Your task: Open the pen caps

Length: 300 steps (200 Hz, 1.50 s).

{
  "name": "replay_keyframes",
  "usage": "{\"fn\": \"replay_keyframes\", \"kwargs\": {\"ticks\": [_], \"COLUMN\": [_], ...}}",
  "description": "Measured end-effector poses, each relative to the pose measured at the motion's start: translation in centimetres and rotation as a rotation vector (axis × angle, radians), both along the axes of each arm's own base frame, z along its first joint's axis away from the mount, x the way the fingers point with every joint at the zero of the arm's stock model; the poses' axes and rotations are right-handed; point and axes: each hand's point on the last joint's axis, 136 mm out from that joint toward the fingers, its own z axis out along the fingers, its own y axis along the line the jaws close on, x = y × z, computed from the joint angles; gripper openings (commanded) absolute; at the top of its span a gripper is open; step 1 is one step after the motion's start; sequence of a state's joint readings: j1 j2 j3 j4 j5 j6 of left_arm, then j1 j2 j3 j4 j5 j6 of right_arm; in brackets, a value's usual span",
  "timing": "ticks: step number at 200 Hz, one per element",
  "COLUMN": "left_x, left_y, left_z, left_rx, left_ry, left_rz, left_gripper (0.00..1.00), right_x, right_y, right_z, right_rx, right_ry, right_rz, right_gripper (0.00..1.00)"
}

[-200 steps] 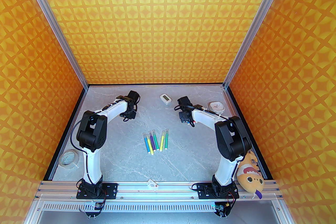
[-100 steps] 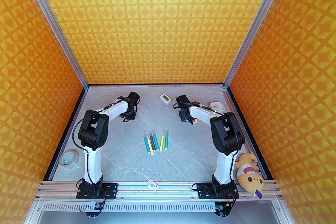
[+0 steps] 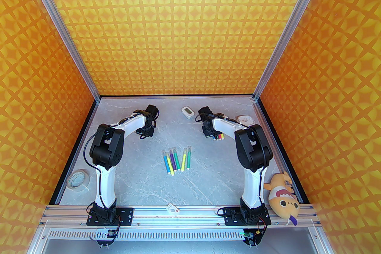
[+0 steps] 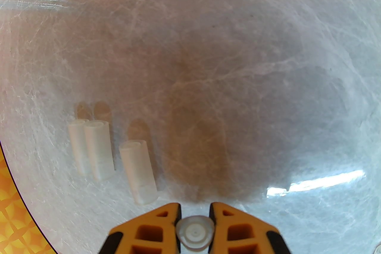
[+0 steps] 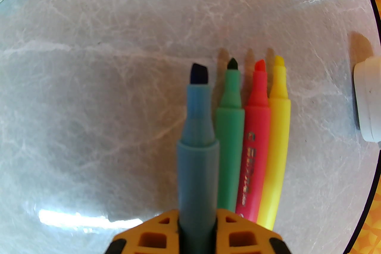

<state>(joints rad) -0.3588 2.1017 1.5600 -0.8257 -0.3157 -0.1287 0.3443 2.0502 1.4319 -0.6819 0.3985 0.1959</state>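
L gripper: jaws nearly closed, pinching one cap end-on; round pale whitish translucent end faces the cam. It hangs over the table, far-left part, per top view.

3 loose caps lie on the table just left of and beyond the fingertips. All are short pale translucent tubes, roughly parallel. 2 touch side by side; the 3rd sits a little apart to their right.

R gripper: jaws closed on the blue pen. Barrel is clamped, dark chisel tip bare and pointing away from the cam.

Beside it, on its right, are the green pen, red-pink pen and yellow pen. These are uncapped, tips same way, packed side by side on the table, far-right area.

Top view: 6 capped pens at table centre, btwn the arms, in a loose fan. Colours approx. blue, yellow, purple, teal, yellow, green. Their pale caps are on the far ends.
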Motion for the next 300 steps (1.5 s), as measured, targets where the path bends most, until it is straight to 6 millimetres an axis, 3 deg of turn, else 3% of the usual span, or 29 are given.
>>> {"fn": "replay_keyframes", "kwargs": {"ticks": [66,300], "left_x": [-0.04,0.06], "left_y": [0.02,0.04], "left_z": [-0.43,-0.45], "left_rx": [0.005,0.013], "left_ry": [0.009,0.013], "left_rz": [-0.003,-0.019], "left_gripper": [0.04,0.07], "right_x": [0.07,0.08], "right_y": [-0.37,-0.36], "right_z": [0.07,-0.52], "right_rx": [-0.025,-0.040], "right_ry": [0.007,0.040], "right_rz": [-0.004,0.010], "right_gripper": [0.20,0.28]}}
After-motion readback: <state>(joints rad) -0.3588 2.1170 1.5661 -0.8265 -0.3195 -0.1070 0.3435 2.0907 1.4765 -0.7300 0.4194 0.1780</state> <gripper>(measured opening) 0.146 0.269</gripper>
